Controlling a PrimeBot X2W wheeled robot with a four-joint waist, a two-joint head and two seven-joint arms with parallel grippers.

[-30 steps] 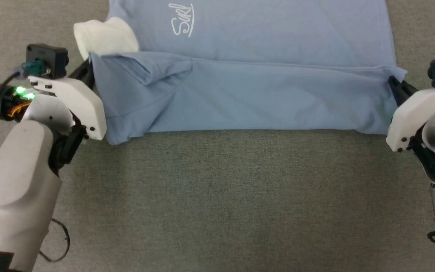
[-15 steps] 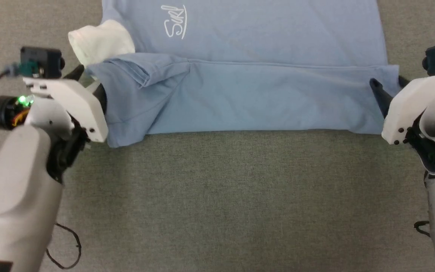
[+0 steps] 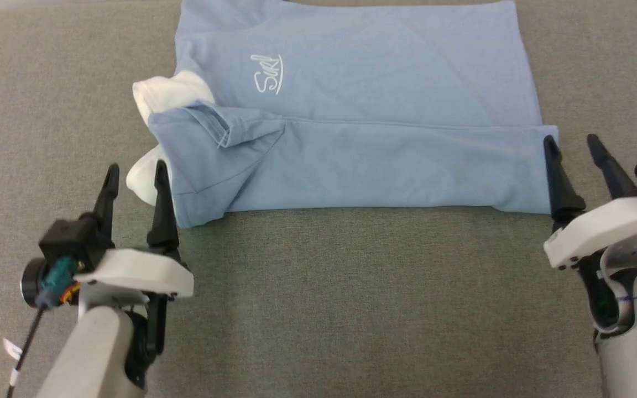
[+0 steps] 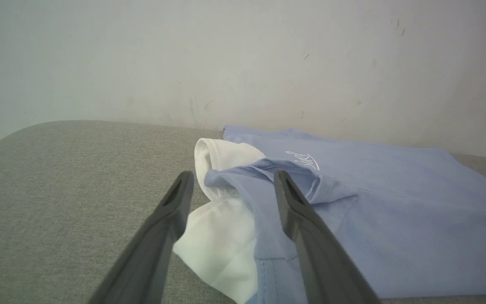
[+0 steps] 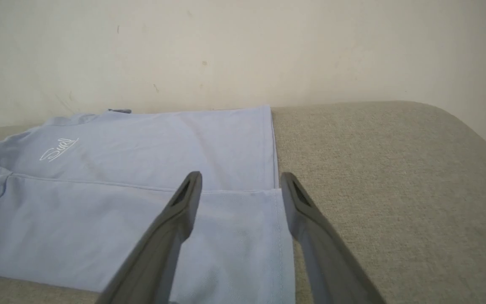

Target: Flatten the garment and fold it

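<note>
**Flanking the garment, both tools stand spread and empty**

Nearest the robot, the left tool and the right tool rise from the lower corners of the head view, each with its two dark fingers parted and nothing between the pads. They sit on the grey tabletop side of the garment, one at each end of its near folded edge.

From the left wrist, the left tool frames a flap of the white collar and the blue corner beside it; whether a finger touches cloth cannot be told. From the right wrist, the right tool straddles the garment's stitched side edge.

The light blue garment lies flat, its near strip doubled over the body and ending in a straight seam line. A short sleeve is tucked back at the left end, by the collar. Beyond the fold sits the white script logo, then the far edge. Behind the tabletop, the wrist views show a pale scuffed wall.
</note>
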